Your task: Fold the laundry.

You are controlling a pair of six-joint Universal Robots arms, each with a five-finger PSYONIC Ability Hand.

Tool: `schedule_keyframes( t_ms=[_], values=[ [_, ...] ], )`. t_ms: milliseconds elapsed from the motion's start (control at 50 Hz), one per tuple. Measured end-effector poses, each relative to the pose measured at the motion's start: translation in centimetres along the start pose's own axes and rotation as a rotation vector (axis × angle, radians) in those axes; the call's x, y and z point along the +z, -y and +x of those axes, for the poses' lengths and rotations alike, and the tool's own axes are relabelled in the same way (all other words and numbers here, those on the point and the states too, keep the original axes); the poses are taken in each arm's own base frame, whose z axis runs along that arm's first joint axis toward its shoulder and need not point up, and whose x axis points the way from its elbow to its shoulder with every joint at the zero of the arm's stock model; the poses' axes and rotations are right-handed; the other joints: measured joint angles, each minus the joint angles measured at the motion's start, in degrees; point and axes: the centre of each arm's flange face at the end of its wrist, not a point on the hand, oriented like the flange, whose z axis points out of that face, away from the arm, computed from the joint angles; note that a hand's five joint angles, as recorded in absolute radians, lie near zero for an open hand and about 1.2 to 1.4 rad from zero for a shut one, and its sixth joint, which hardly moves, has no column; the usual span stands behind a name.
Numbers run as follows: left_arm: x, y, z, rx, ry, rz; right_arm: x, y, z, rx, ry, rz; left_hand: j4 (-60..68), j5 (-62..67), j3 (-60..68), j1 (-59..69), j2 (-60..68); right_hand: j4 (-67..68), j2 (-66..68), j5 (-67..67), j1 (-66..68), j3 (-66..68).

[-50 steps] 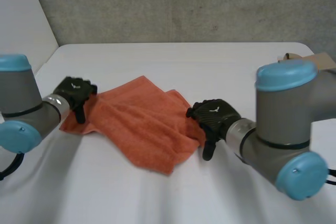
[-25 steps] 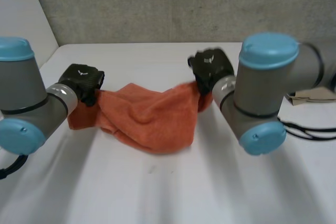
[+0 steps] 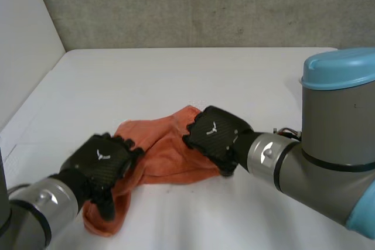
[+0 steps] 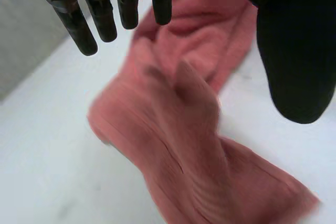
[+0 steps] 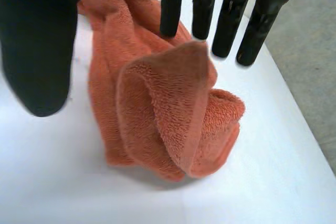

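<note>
An orange towel (image 3: 164, 150) lies bunched in a crumpled strip on the white table (image 3: 176, 74), near its front middle. My left hand (image 3: 102, 159) hovers over the towel's left end, which trails toward the front. In the left wrist view its fingers (image 4: 100, 14) are straight and apart from the thumb, with the towel (image 4: 178, 129) lying loose beneath. My right hand (image 3: 214, 133) hangs over the towel's right end. Its fingers (image 5: 231, 19) are straight above a raised fold of the towel (image 5: 168, 108), the thumb wide apart, gripping nothing.
A grey wall runs behind the table's far edge (image 3: 199, 48), and a pale panel (image 3: 26, 57) stands along its left side. Bare tabletop stretches behind the towel and to both sides.
Both hands held the towel stretched between them farther back. They have since come forward and let go, and the towel has dropped into a bunched heap.
</note>
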Motion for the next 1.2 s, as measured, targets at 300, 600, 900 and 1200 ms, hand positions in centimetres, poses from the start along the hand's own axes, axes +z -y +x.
schedule_keyframes(
  t_ms=[300, 600, 900, 1200],
  values=[
    [11.6, 4.5, -5.1, 0.042, 0.161, 0.228, -2.3, 0.9, 0.5, 0.227, -0.06, 0.047, 0.0, 0.0, 0.0, 0.0, 0.0, -17.42, -16.63, -17.94, -14.15, -17.3],
    [21.4, 1.4, -2.1, 0.02, -0.141, 0.116, -4.5, -1.7, 2.5, 0.31, -0.19, 0.001, 3.74, 3.05, 2.69, 3.46, 3.55, -17.42, -16.63, -17.94, -14.15, -17.3],
    [21.9, 2.2, -1.9, -0.015, -0.187, 0.122, -4.1, -6.1, 7.3, 0.401, -0.332, -0.113, 56.19, 51.02, 54.19, 52.26, 55.57, -17.85, -16.63, -18.28, -14.31, -17.67],
    [13.9, 8.7, -5.4, 0.005, 0.011, 0.256, 0.7, -7.5, 9.8, 0.51, -0.309, -0.085, 56.36, 51.02, 54.81, 52.26, 56.07, -20.03, -19.39, -19.83, -16.32, -20.33]
  ],
)
